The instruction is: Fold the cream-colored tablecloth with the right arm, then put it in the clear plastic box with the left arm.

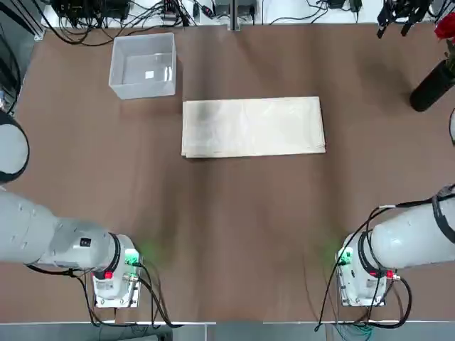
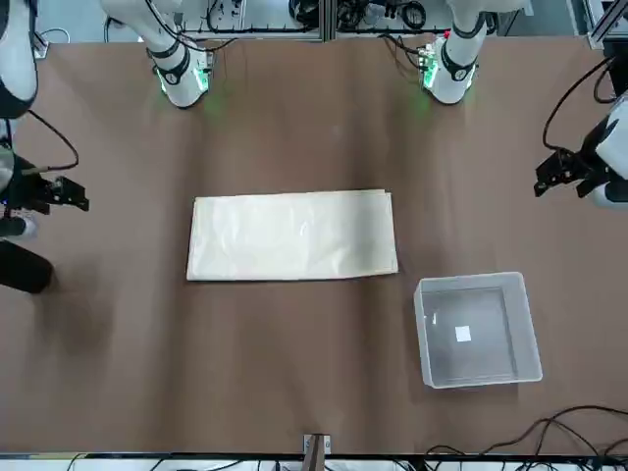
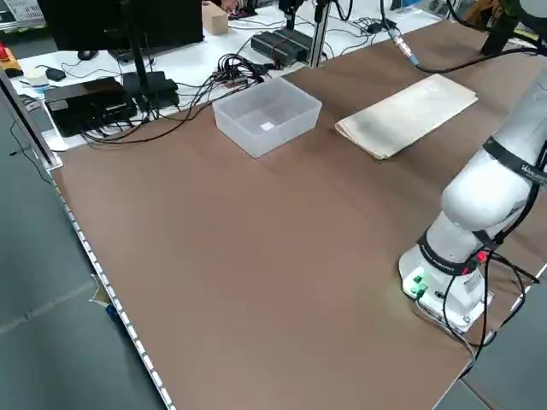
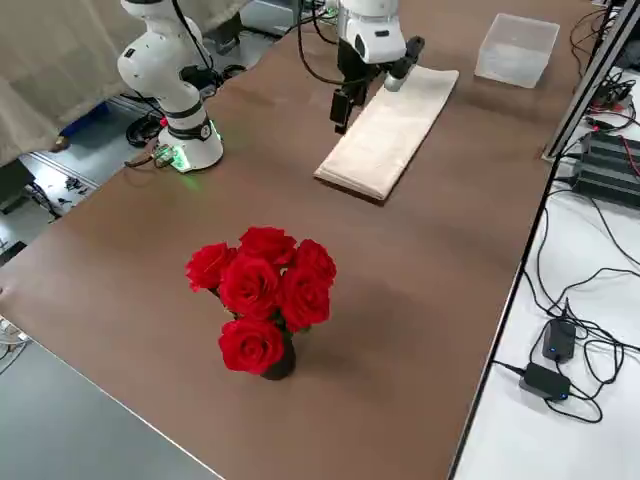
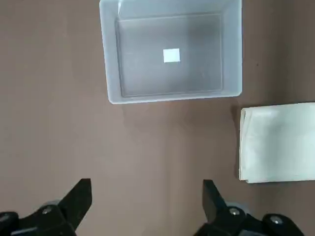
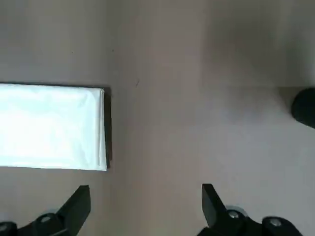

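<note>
Cream-colored tablecloth (image 1: pixel 253 127) lies flat mid-table, toward the far side, as a long rectangle with layered edges showing along its near side and left end. So it looks pre-folded at least once, but its long side is wider than the clear plastic box (image 1: pixel 143 65), which probably explains why another fold is needed before it fits. Box sits empty and upright at far left, just beyond the cloth's left end, not touching it, on the left arm's side and handy for the drop.

Right gripper (image 6: pixel 146 209): fingers wide apart, holding nothing, hanging above bare table just off the cloth's right end; a dark vase of red roses (image 4: pixel 262 291) stands farther right. Height above the cloth is hard to judge here.

Left gripper (image 5: pixel 147 204): fingers also spread, empty, over bare table near the box and the cloth's left end, apparently idle.
</note>
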`<move>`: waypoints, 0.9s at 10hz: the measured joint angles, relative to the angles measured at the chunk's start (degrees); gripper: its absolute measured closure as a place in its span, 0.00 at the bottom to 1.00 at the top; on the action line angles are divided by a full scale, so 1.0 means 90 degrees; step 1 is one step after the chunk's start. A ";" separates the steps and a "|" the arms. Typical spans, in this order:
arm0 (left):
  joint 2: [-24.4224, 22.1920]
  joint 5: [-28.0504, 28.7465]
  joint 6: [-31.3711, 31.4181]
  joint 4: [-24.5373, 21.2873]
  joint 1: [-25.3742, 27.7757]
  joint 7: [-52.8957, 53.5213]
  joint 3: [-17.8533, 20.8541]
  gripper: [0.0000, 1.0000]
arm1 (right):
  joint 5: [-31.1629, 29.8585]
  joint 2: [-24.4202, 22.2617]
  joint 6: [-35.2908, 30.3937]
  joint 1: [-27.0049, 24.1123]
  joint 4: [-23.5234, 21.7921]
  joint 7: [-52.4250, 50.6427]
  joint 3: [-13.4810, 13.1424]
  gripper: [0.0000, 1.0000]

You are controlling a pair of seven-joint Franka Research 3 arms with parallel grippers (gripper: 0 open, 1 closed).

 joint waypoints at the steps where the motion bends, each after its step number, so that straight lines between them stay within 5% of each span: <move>1: -0.0002 0.0000 -0.0004 0.0001 0.0001 0.0001 0.0002 0.01 | 0.0191 0.0135 -0.0004 -0.0110 -0.0010 -0.0010 -0.0009 0.00; 9: -0.0010 0.0000 -0.0005 0.0010 -0.0002 0.0001 -0.0003 0.00 | 0.1137 0.1407 0.0021 -0.0416 -0.0134 -0.0119 -0.0001 0.00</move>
